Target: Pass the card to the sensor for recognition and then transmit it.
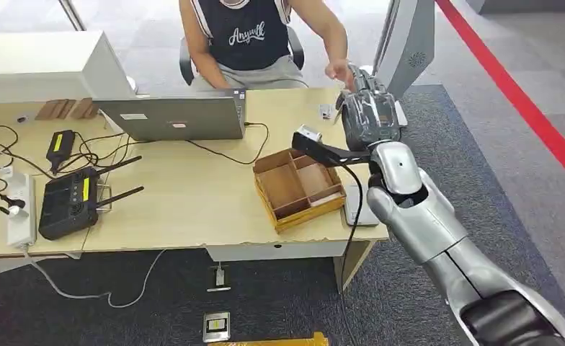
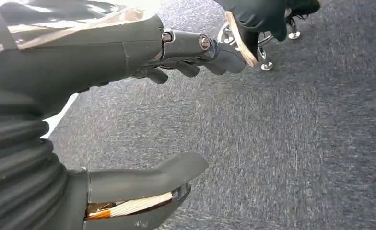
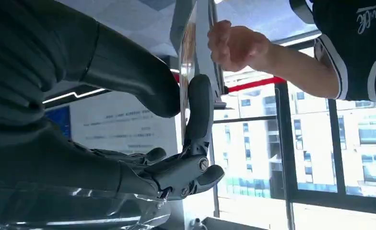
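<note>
One card [image 3: 188, 52], seemingly edge-on, pinched in right hand [image 3: 176, 143]; person's hand [image 3: 234, 45] near.

We count, head view: 1 desk [image 1: 193, 202], 1 laptop [image 1: 171, 117], 1 wooden tray [image 1: 299, 187] w/ 4 compartments as far as we can tell, 1 black router [image 1: 69, 203] w/ 2 antennas, 1 white power strip [image 1: 21, 210], 1 black handheld unit [image 1: 61, 148], 1 person [image 1: 251, 36] seated, w/ 1 hand [image 1: 337, 71] raised. Robot side: 1 right hand [image 1: 368, 108] up by the person's hand, 1 left hand [image 2: 143, 120] in left wrist view. Cards: 1 card [image 3: 188, 72] seen edge-on in right wrist view. Floor: 2 floor socket plates [image 1: 216, 326], 1 red line [image 1: 517, 94]. Cable count: too tangled, can't tell.
</note>
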`<state>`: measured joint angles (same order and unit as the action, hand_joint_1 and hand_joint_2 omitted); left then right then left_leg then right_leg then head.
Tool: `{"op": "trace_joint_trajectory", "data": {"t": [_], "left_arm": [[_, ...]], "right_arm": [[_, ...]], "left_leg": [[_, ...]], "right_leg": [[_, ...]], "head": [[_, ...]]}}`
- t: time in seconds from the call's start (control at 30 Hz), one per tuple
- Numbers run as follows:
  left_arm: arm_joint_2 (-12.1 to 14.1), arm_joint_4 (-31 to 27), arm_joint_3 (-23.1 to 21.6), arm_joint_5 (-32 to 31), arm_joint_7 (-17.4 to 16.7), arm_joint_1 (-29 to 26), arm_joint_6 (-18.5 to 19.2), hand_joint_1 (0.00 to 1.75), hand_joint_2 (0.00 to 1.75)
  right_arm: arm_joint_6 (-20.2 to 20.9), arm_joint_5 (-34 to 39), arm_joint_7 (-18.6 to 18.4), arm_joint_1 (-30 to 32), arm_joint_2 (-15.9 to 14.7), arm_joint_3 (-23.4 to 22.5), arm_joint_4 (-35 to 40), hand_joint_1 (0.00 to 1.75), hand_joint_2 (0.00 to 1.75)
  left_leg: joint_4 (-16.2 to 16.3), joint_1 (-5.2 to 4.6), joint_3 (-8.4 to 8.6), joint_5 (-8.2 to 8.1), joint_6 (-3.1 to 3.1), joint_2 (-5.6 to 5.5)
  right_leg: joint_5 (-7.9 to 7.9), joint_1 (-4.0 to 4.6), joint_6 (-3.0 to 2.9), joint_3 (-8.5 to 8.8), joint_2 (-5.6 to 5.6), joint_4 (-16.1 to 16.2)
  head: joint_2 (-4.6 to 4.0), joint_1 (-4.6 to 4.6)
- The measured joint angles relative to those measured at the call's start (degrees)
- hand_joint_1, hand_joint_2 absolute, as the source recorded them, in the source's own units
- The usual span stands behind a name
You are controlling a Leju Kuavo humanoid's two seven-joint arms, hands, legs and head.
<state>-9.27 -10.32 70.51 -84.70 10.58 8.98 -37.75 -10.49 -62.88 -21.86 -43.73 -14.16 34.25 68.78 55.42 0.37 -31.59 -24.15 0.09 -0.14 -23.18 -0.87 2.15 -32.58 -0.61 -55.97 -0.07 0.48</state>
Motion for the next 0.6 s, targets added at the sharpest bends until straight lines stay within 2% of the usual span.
{"op": "trace_joint_trajectory", "data": {"t": [0.3,0.5,0.6], "left_arm": [[0.2,0.0,-1.3,0.2,0.9,0.0,0.0,0.0,1.75],[1.0,0.0,-2.5,-0.3,2.1,0.1,0.0,0.0,1.75],[1.1,0.0,-2.8,-0.2,2.5,0.0,0.0,0.0,1.75]], "right_arm": [[2.7,0.6,1.9,-2.8,1.0,0.3,-1.6,1.75,1.75],[-0.4,4.3,7.7,-12.0,4.1,1.4,-13.0,1.75,1.75],[-1.1,5.5,9.1,-14.7,5.2,1.7,-17.3,1.75,1.75]], "left_leg": [[0.0,0.0,-0.06,0.0,0.0,-0.01],[0.0,0.01,-0.09,0.04,-0.03,-0.03],[0.0,0.02,-0.1,0.05,-0.03,-0.07]], "right_leg": [[0.0,0.0,0.0,-0.02,0.0,0.0],[0.01,0.01,0.0,-0.05,-0.01,0.0],[0.01,0.02,0.0,-0.04,-0.04,0.0]], "head": [[0.0,-0.02],[0.0,-0.02],[0.0,-0.02]]}}
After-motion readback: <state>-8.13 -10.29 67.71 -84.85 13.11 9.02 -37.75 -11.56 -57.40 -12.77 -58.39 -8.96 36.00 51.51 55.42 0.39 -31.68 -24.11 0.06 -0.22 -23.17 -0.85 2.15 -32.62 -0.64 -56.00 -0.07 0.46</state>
